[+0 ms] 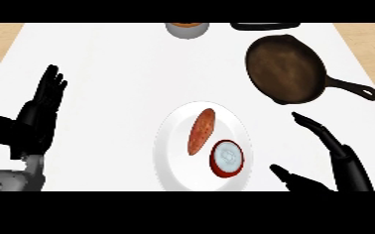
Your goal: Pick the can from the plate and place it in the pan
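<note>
Two things lie on the white plate (170,144): the red can (227,158) and a sweet potato (201,131). The right hand (338,159) spreads open fingers beside it; the left hand (40,110) rests open. The pan (285,68) sits apart on the worktop (117,64).

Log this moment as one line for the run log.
can on plate beside sweet potato | pan holds nothing | right hand open near can | left hand resting open at left

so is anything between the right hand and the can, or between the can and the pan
Nothing visible. The right hand is open just right of the plate, with only bare counter before the can. The sweet potato lies left of the can, off the line up-right to the pan.
</note>
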